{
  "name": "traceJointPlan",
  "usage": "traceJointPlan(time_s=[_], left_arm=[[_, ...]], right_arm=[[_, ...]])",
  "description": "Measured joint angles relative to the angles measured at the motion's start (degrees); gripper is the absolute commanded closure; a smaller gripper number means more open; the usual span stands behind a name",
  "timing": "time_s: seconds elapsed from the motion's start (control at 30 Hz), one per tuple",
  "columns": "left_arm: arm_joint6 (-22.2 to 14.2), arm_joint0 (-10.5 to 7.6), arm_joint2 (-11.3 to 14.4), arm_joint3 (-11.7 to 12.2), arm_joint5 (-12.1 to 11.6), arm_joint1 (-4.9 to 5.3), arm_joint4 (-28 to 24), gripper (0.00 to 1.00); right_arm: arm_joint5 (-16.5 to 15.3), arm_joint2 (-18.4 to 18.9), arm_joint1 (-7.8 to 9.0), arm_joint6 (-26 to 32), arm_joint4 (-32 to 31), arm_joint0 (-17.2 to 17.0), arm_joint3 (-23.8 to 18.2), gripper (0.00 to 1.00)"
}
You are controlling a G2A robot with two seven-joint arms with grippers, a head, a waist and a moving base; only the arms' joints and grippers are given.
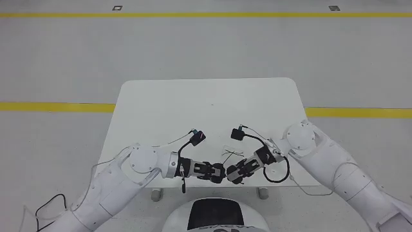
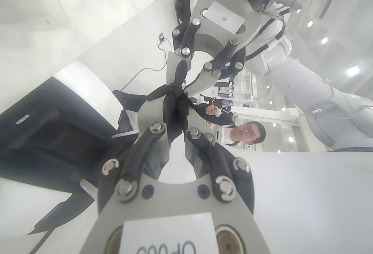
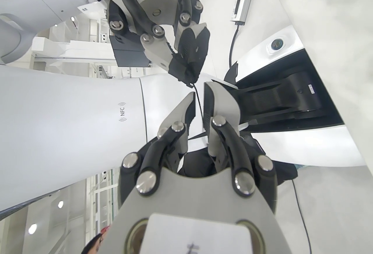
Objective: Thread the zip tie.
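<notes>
A: claw status?
B: left claw (image 3: pixel 188 73) is clenched on the zip tie (image 3: pixel 199 105), clamped tight on one end. Black on black there, so I can't tell which end it is.
A: and the right?
B: right claw (image 3: pixel 199 91) is released, with a narrow gap. The thin black strap runs from the left claw straight into that gap. There's daylight on both sides of the strap, so it isn't pinched.
A: where is all this?
B: the claws are tip to tip, almost touching, at the middle of the front edge of the white surface (image 1: pixel 193 103), the edge nearest the robot. The tie is held in the air between them.
A: anything else on the surface?
B: a small scatter of thin dark strands (image 1: pixel 233 150) lies just past the claws, toward the centre. They look like more ties, but they're too small to confirm.
</notes>
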Motion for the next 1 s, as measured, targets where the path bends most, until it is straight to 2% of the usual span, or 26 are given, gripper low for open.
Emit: traceJointPlan(time_s=[0.2,0.43,0.73,0.8,0.87,1.0], left_arm=[[1.44,1.10,-1.84,0.83,-0.38,0.51,-3.16,1.00],[2.47,2.89,-4.39,3.55,-2.89,0.90,-11.09,1.00],[3.13,2.87,-4.84,3.81,-3.37,0.97,-10.86,1.00],[4.61,3.06,-4.98,4.47,-3.37,0.75,-13.68,1.00],[5.22,3.21,-5.42,6.15,-3.90,0.51,-18.55,1.00],[2.73,3.68,-5.97,9.43,-5.70,0.12,-27.84,1.00]], right_arm=[[0.00,3.63,0.69,-0.81,-0.81,-2.21,-1.97,0.00],[0.00,8.64,1.63,-2.50,-3.07,-5.86,-5.62,0.00],[0.00,8.62,1.61,-2.51,-3.06,-5.84,-5.59,0.00],[0.00,9.15,1.64,-3.93,-3.56,-6.12,-5.63,0.00],[0.00,10.58,1.79,-5.21,-3.24,-6.69,-7.31,0.00],[0.00,15.39,1.88,-1.01,1.47,-8.81,-10.11,0.00]])
